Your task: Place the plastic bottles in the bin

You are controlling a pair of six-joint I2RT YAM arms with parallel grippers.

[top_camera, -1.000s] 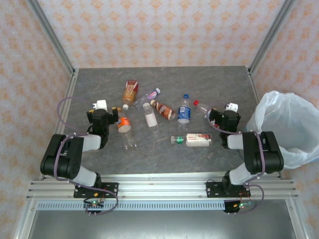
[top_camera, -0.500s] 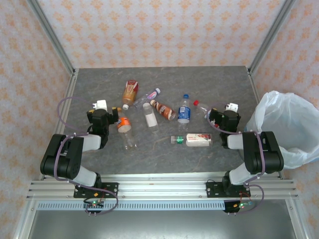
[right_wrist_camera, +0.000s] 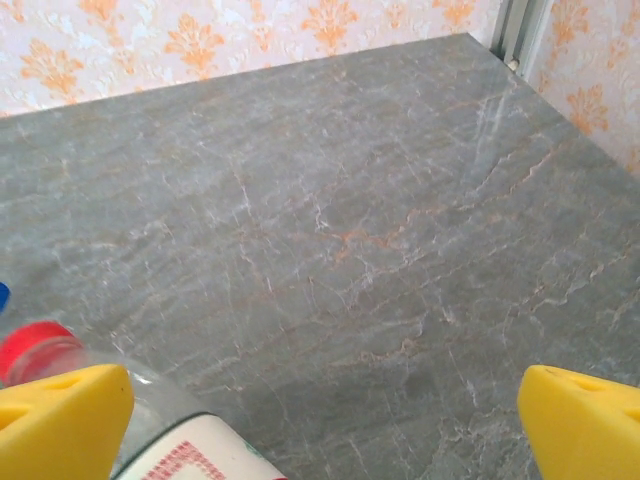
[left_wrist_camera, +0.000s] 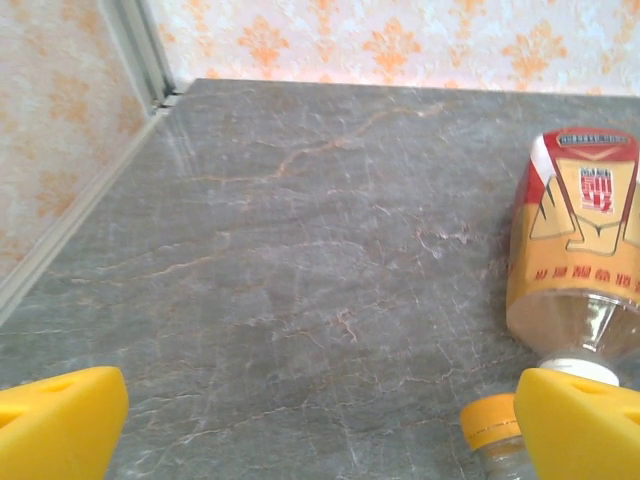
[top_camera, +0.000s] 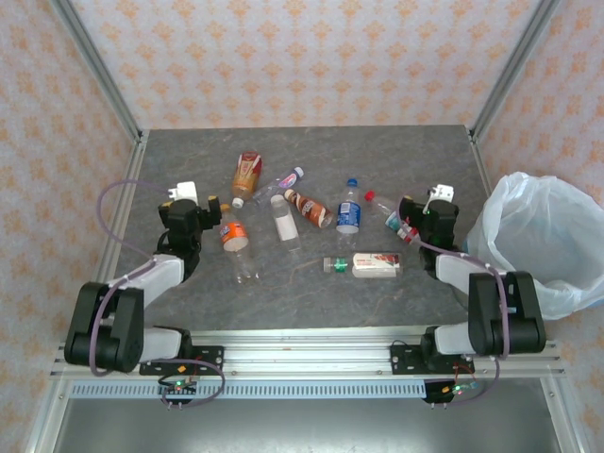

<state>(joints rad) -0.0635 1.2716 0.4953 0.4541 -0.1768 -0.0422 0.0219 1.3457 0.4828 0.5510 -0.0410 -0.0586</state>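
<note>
The grey marbled table (top_camera: 377, 151) is carrying the plastic bottles (top_camera: 283, 222) scattered about its centre, with the bin (top_camera: 543, 236) standing off its edge at 3 o'clock. The left gripper (left_wrist_camera: 320, 425) is gaping wide and empty, an orange-capped bottle (left_wrist_camera: 490, 425) lying just beside its finger at 4 o'clock. The right gripper (right_wrist_camera: 320, 420) is gaping empty, a red-capped bottle (right_wrist_camera: 40, 350) lying partly behind its finger at 8 o'clock.
</note>
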